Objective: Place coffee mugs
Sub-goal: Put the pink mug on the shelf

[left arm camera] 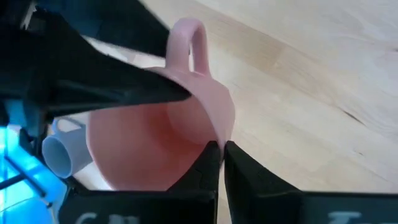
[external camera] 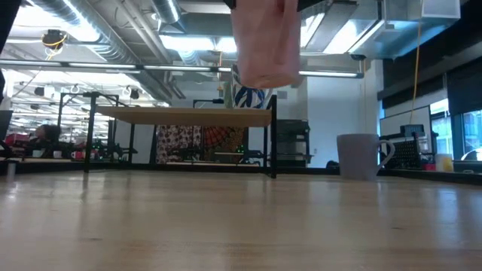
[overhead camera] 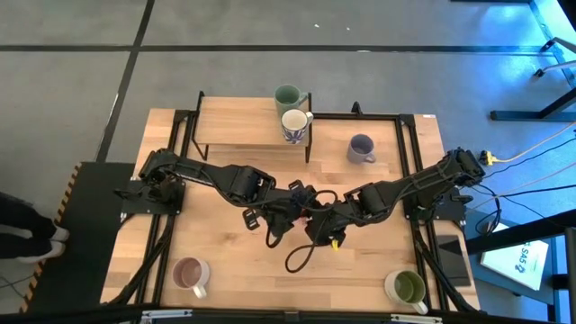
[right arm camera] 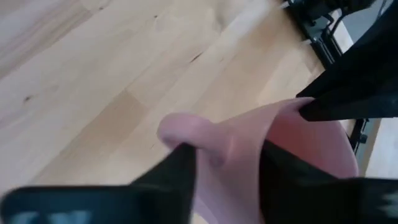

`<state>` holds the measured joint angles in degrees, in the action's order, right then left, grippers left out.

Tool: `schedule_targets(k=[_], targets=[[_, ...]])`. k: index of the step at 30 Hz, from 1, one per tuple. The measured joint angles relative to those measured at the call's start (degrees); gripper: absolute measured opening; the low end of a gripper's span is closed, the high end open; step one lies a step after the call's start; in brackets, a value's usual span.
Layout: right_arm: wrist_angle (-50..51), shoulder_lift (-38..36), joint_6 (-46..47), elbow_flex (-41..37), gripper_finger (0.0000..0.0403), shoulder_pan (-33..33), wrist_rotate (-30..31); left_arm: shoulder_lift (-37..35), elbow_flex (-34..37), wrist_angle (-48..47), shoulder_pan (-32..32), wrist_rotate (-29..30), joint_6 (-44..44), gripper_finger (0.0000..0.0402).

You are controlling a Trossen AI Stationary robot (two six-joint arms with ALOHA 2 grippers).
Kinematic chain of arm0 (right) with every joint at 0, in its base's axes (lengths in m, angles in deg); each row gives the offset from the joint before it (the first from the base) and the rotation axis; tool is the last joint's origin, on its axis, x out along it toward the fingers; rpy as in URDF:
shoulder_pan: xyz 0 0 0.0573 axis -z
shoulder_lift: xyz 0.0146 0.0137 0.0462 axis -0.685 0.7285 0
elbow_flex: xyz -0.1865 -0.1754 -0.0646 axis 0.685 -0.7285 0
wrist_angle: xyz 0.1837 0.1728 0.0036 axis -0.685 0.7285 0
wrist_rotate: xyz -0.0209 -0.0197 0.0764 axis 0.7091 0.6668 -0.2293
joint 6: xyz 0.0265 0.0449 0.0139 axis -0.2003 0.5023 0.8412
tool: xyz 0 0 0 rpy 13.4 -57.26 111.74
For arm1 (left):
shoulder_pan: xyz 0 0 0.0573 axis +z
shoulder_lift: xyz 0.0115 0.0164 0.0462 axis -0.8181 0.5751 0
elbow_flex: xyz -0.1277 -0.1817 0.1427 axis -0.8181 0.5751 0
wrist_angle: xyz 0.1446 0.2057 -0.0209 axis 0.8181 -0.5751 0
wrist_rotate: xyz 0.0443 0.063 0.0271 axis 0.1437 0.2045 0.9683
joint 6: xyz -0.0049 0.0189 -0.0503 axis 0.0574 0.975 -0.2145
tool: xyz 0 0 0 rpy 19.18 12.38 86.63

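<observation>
The pink mug (external camera: 263,41) hangs high above the table's middle, between both grippers. The left gripper (left arm camera: 219,155) is shut on its rim. The right gripper (right arm camera: 227,167) is partly open around its wall by the handle (right arm camera: 177,132). From above, the arms hide the mug where they meet (overhead camera: 306,205). The dark green mug (overhead camera: 288,94) and the white-and-blue mug (overhead camera: 295,124) stand on the wooden shelf (overhead camera: 236,119). The lavender mug (overhead camera: 362,148), the beige-pink mug (overhead camera: 191,274) and the cream mug with olive inside (overhead camera: 407,288) stand on the table. My left gripper pinches the pink mug's rim (left arm camera: 214,134) to one side of the handle, one finger inside the mug and one outside. The mug is lifted clear, tipped with its mouth toward this wrist. My right gripper has the wall at the handle's root (right arm camera: 233,146) between its fingers, one finger (right arm camera: 177,171) outside beside the handle, the other (right arm camera: 289,177) inside the mug. It comes from the opposite side to the left gripper.
The shelf stands at the table's far edge on dark legs (external camera: 273,135). Black cables (overhead camera: 301,256) loop below the grippers. A phone (overhead camera: 450,256) lies by the right edge. Bare wood lies between the two near mugs.
</observation>
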<state>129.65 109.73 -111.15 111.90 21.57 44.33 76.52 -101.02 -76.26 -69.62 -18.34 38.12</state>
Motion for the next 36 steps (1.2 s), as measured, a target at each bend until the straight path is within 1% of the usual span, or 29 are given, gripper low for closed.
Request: schedule_targets(k=[3, 5, 7, 9, 13, 18, 21, 23, 30, 32, 34, 36], targets=[[0.0, -0.1, 0.5, 0.0, 0.0185, -0.1, 1.4, 0.0, 0.0, 0.0, 0.0, 0.4, -0.1, 0.0001], [0.1, -0.1, 0.5, 0.0, 0.0220, -0.1, 2.1, 0.0, 0.0, 0.1, 0.0, 0.4, -0.1, 0.0001], [0.2, -0.1, 0.5, 0.0, 0.0243, -0.1, 2.8, 0.0, 0.0, 0.1, 0.1, 0.4, -0.3, 0.0001], [0.5, -0.1, 0.9, 0.0, 0.0253, -0.1, 3.0, 0.0, 0.0, 0.1, 0.3, 0.1, -0.7, 0.0001], [1.7, -0.4, 1.6, 0.0, 0.0258, 0.0, 4.4, 0.0, 0.0, 0.0, 1.2, -0.3, -2.6, 0.0001], [3.3, -1.6, 1.7, 0.0, 0.0259, 0.0, 6.5, 0.0, -0.1, 0.6, 1.4, -0.1, -2.7, 0.0001], [6.0, -3.3, 4.5, 0.0, 0.0259, -0.1, 8.3, -0.1, -0.1, -0.6, 1.5, 0.2, -3.4, 0.0000], [5.7, -4.5, 5.0, 0.4, 0.0259, -0.2, 10.8, 0.2, 0.2, -2.1, 1.8, -0.5, -3.4, 0.0000], [7.9, -8.4, 5.9, 0.2, 0.0259, -0.6, 14.7, 0.1, 0.1, -3.0, 3.2, -0.1, -4.6, 0.0000], [9.7, -9.1, 7.5, 0.2, 0.0260, -0.6, 15.0, 0.3, 0.1, -3.8, 3.7, 1.2, -5.4, 0.0000], [12.9, -9.8, 9.6, 0.1, 0.0260, -0.6, 15.1, -0.1, 0.1, -6.2, 4.5, 4.0, -6.9, 0.0000], [15.9, -10.8, 11.9, 0.1, 0.0260, -0.8, 15.6, -0.7, 0.1, -9.0, 5.9, 6.1, -10.3, 0.0000]])
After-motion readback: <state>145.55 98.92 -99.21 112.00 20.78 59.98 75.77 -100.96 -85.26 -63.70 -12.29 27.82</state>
